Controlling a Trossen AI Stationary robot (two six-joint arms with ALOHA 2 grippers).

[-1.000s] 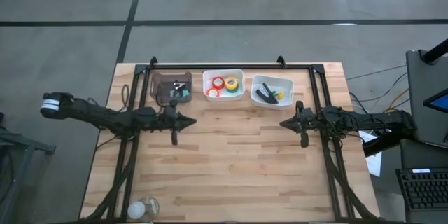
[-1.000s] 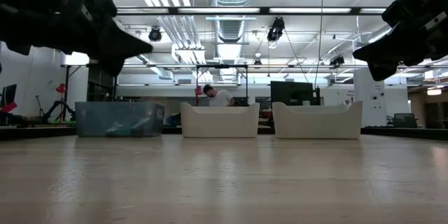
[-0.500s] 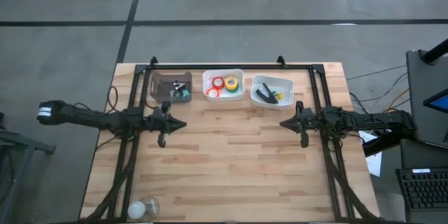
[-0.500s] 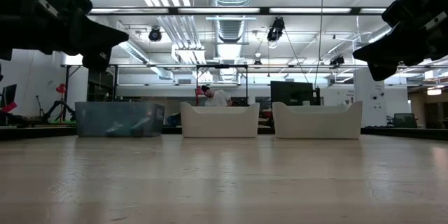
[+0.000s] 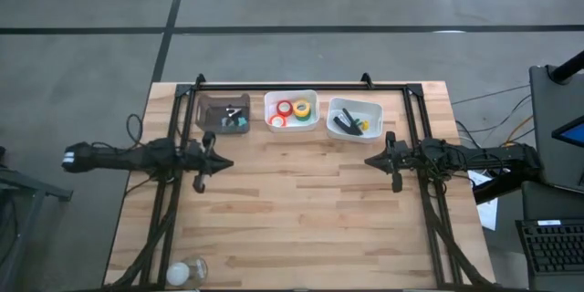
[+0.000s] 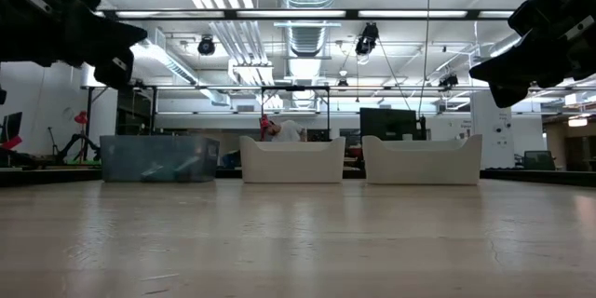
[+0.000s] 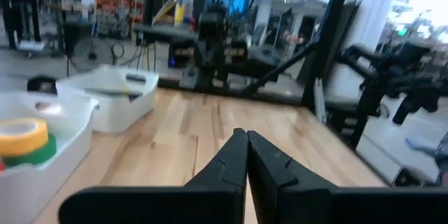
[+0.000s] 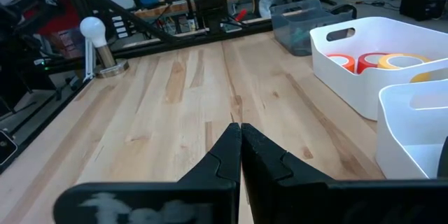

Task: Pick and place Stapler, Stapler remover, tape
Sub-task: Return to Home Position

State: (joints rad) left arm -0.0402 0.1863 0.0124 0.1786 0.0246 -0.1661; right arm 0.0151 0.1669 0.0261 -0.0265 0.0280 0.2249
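Three bins stand in a row at the table's far edge. The middle white bin [image 5: 292, 109] holds the tape rolls [image 5: 294, 109], red, green and yellow, also seen as tape [image 8: 371, 61] in the right wrist view. The stapler [image 5: 345, 124] lies in the right white bin [image 5: 356, 108] beside a yellow thing. The dark bin [image 5: 224, 114] holds small things; I cannot make out the stapler remover. My left gripper [image 5: 226, 162] and my right gripper [image 5: 368, 161] hover shut and empty above the bare wood, pointing at each other.
A black frame [image 5: 301, 85] runs along the table's far edge and down both sides. A small bulb-shaped thing [image 5: 182, 271] stands at the near left corner. Bare wood lies between the two grippers. A person [image 6: 284, 130] shows far behind the bins.
My left gripper has drawn back toward the table's left edge, staying shut and empty. My right arm has kept still.
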